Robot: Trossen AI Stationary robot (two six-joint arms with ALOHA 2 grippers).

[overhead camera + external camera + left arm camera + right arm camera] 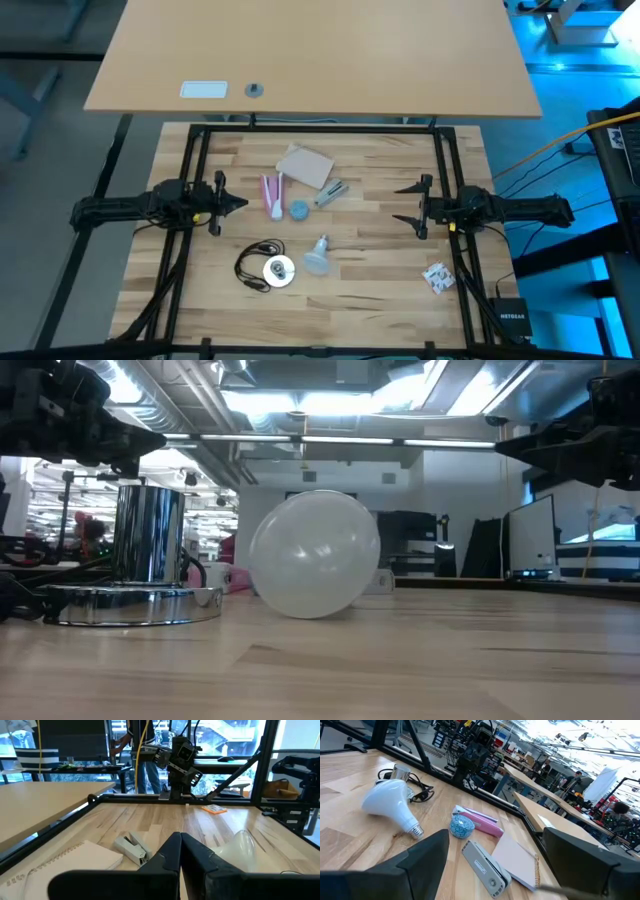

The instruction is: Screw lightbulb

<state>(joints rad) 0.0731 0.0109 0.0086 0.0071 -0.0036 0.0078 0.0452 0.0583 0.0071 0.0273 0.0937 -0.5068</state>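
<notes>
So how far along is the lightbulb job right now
Nothing looks done yet. The lightbulb lies on its side on the table, beside the socket disc with its black cord, not screwed in. Nothing is in hand: the left gripper is shut and empty at the left side, and the right gripper is open at the right. Picking up, aligning and screwing all remain.

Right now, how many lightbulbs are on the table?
1. The lightbulb lies on its side near the table's front middle, just right of the socket disc with the black cord. None other shows.
</notes>
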